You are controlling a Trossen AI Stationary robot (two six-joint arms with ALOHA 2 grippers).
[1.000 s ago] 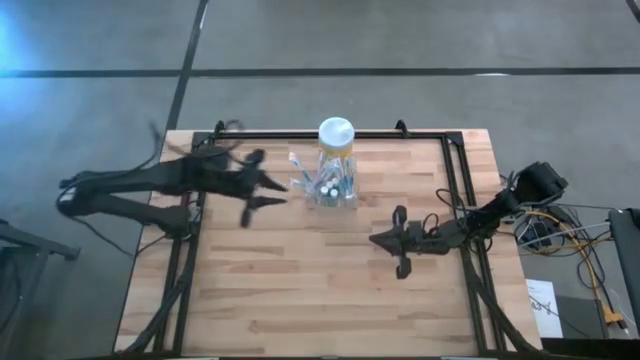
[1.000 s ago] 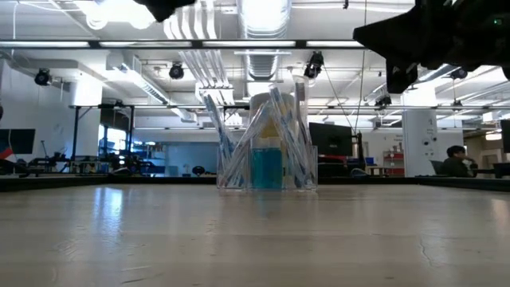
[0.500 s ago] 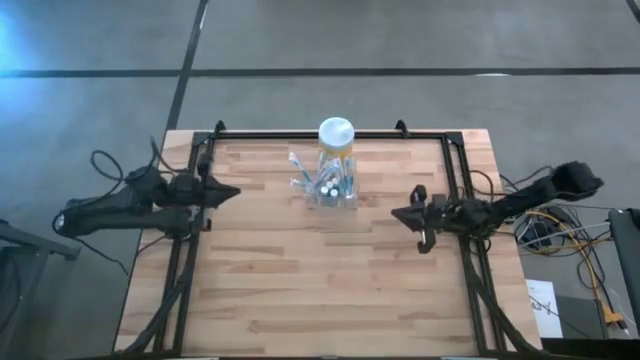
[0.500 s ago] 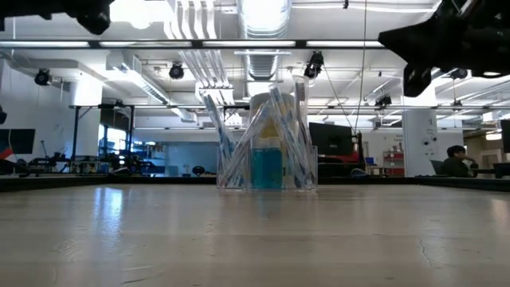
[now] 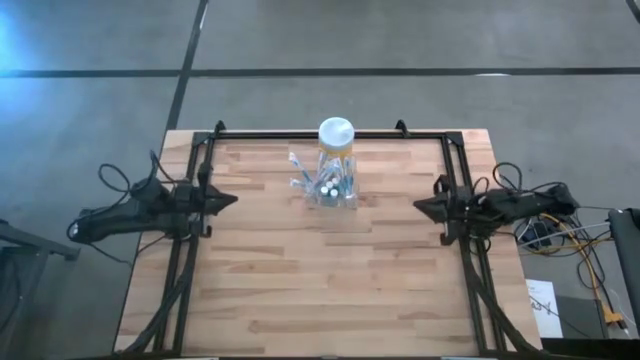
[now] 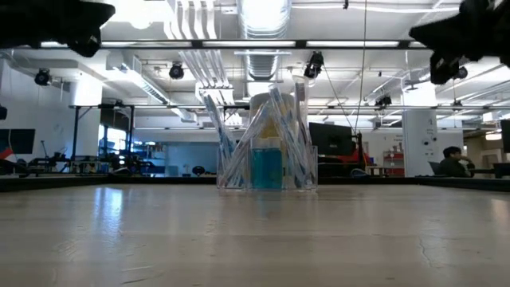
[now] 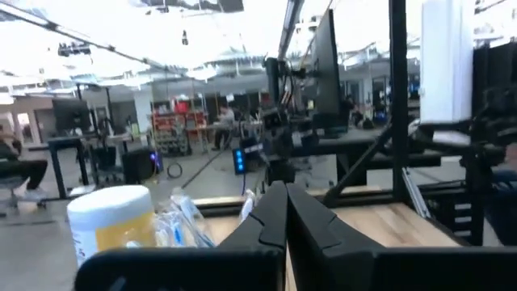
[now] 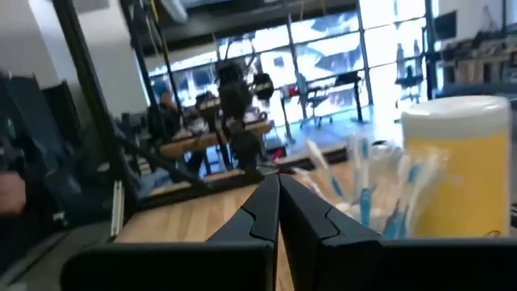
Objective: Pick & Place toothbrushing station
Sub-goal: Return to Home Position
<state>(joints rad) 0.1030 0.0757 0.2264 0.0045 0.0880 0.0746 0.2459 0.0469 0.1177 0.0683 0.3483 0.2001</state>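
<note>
The desk [image 5: 320,280] is pale wood in plank stripes, edged by a black frame [image 5: 425,133]. The jar [image 5: 336,140] is yellow with a white lid. The holder [image 5: 331,197] is clear, its toothbrushes [image 5: 322,181] blue and white. The floor [image 5: 400,40] is grey, crossed by dark lines.

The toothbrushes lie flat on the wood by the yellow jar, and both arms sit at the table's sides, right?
Not quite. The toothbrushes do not lie flat: they stand leaning in the clear holder by the yellow jar, as the low view shows. The rest holds: the left gripper and the right gripper sit at the table's sides, both shut.
</note>
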